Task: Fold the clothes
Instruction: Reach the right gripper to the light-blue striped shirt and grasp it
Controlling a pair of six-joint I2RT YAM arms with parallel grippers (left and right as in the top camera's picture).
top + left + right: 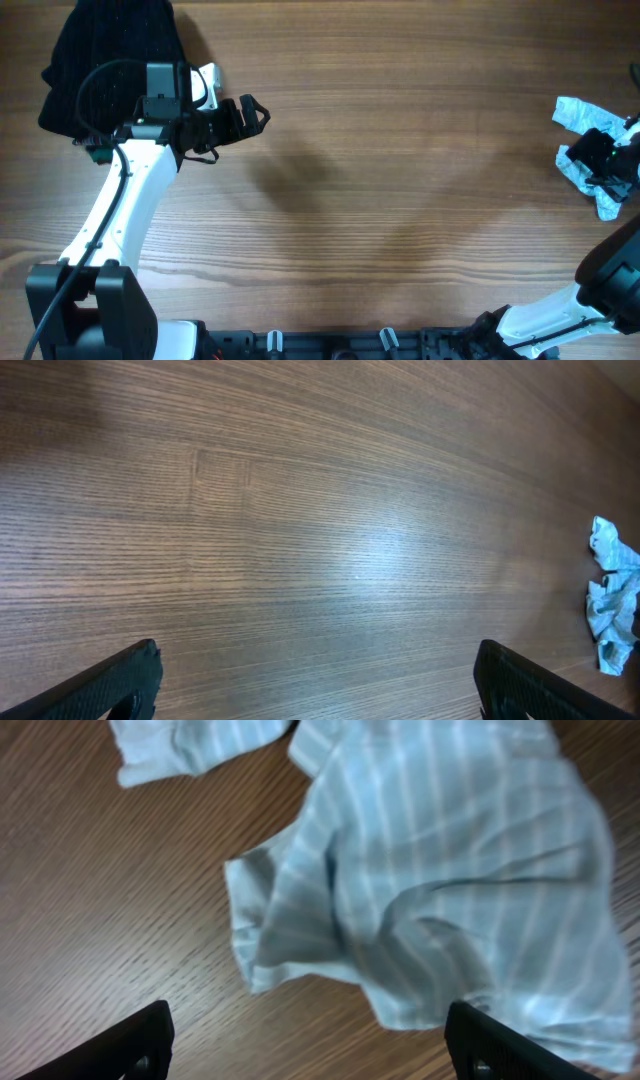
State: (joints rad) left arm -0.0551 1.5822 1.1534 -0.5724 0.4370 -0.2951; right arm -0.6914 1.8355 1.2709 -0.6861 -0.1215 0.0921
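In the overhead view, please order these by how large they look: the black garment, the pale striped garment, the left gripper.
1. Black garment, clearly the largest.
2. Pale striped garment, partly covered and cut by the frame edge.
3. Left gripper, smallest, though it is nearer the camera.

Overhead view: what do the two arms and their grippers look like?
Both have white tubular links between black joint housings. The left arm has a thin black cable running along its white link and rises from a black boxy base. The right arm shows a white link and a black joint. The left gripper and right gripper are all black, two-fingered.
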